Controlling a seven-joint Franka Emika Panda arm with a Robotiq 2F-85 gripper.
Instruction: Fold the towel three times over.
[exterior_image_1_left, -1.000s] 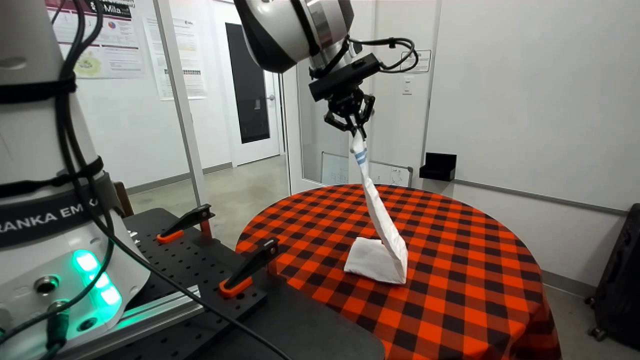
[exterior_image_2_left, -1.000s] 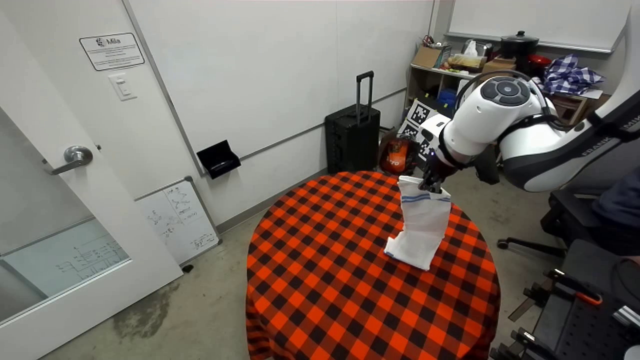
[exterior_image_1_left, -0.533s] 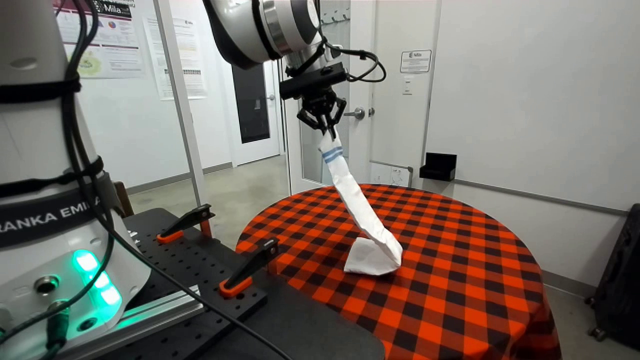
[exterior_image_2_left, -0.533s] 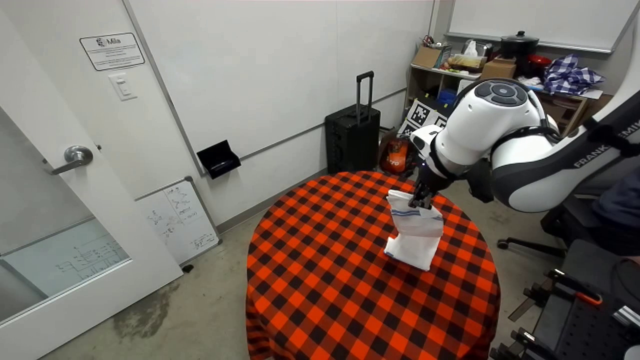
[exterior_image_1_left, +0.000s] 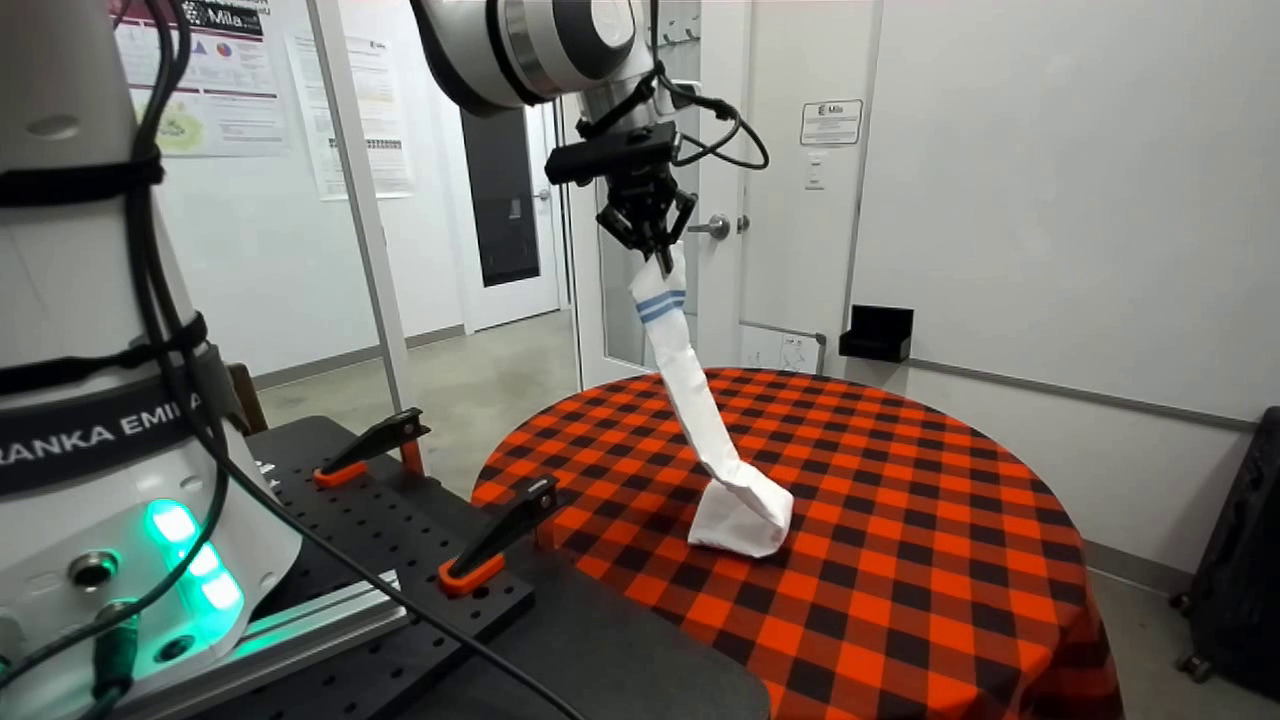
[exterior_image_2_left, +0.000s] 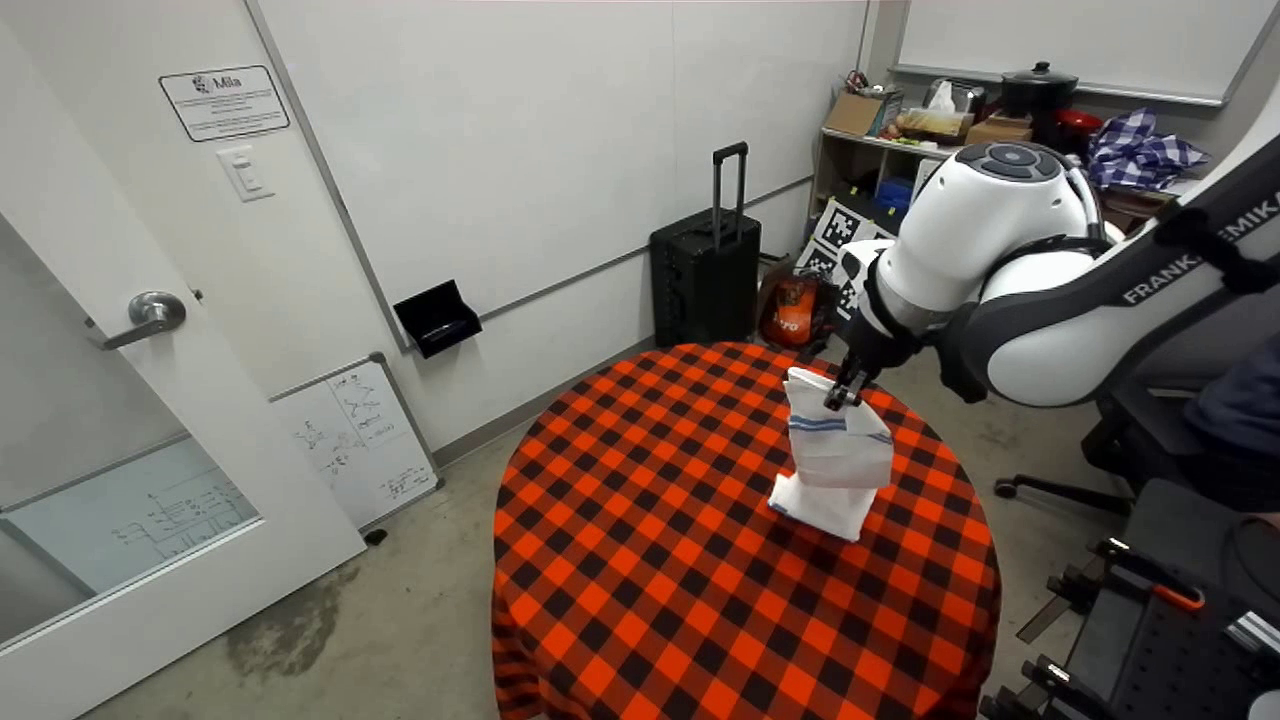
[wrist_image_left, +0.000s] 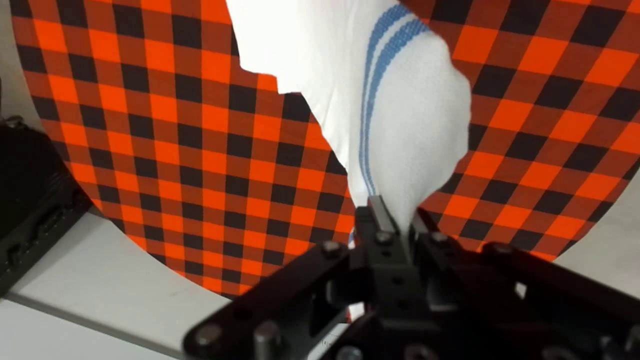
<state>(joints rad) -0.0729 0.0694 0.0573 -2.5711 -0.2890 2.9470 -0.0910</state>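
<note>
Jaws pinch the top end of the white towel (exterior_image_1_left: 688, 385) tight, up in the air. Going left to right in an exterior view, the robot's white base (exterior_image_1_left: 70, 530) glows green, and then come two black and orange clamps (exterior_image_1_left: 508, 522). Next, the towel slants down from the jaws, striped blue near the top. It bends back at the bottom, and its low part rests on the round checked worktop (exterior_image_1_left: 930, 600). Farther right are a black box (exterior_image_1_left: 877, 335) and a black case (exterior_image_1_left: 1240, 560).
</note>
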